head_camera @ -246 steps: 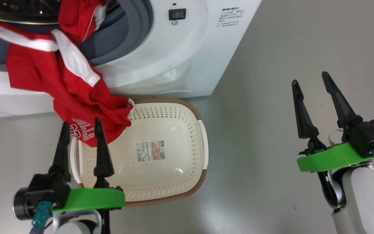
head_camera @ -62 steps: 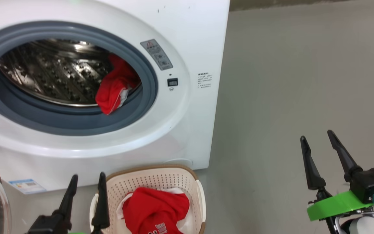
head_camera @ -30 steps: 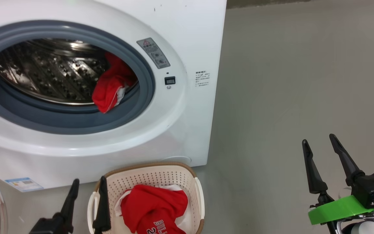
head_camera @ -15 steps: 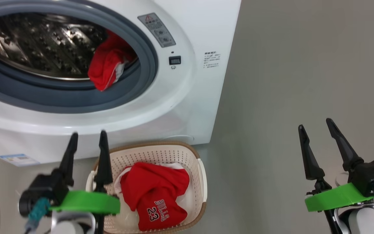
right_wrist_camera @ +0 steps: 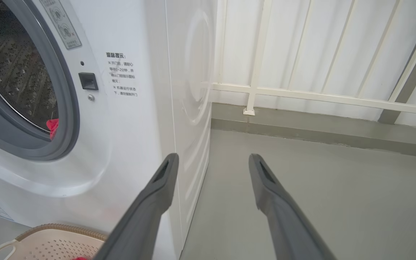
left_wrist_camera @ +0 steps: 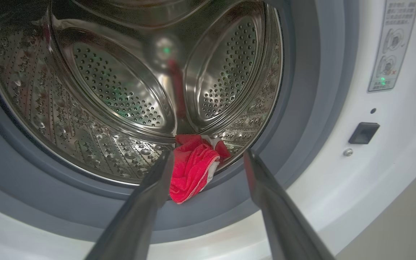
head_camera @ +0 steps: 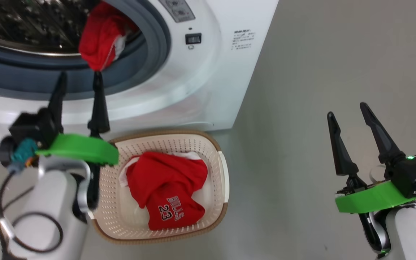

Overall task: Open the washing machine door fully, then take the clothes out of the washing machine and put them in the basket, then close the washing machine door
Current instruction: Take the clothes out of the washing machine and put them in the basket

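The left hand [head_camera: 79, 76] has risen since half a second ago. Then its fingertips stood before the white front of the machine [head_camera: 208, 72], by the far rim of the basket [head_camera: 164, 133]. Now they reach the grey gasket [head_camera: 150, 54], just under a red garment [head_camera: 99, 39] that hangs over the lip of the drum [left_wrist_camera: 121, 90]. The fingers are spread wide and grip nothing. In the left wrist view the garment [left_wrist_camera: 193, 166] lies between the two fingers and a little beyond the left hand [left_wrist_camera: 208, 155], not touched.

The head camera has tipped down meanwhile, so the opening sits higher in its view and the whole basket shows. The red jersey [head_camera: 168, 187] numbered 23 lies in the basket as before.

The right hand [head_camera: 346, 110] stays over the grey floor [head_camera: 320, 54], well apart from the machine, fingers spread and empty. In its own view the right hand [right_wrist_camera: 212, 157] points past the machine's corner.
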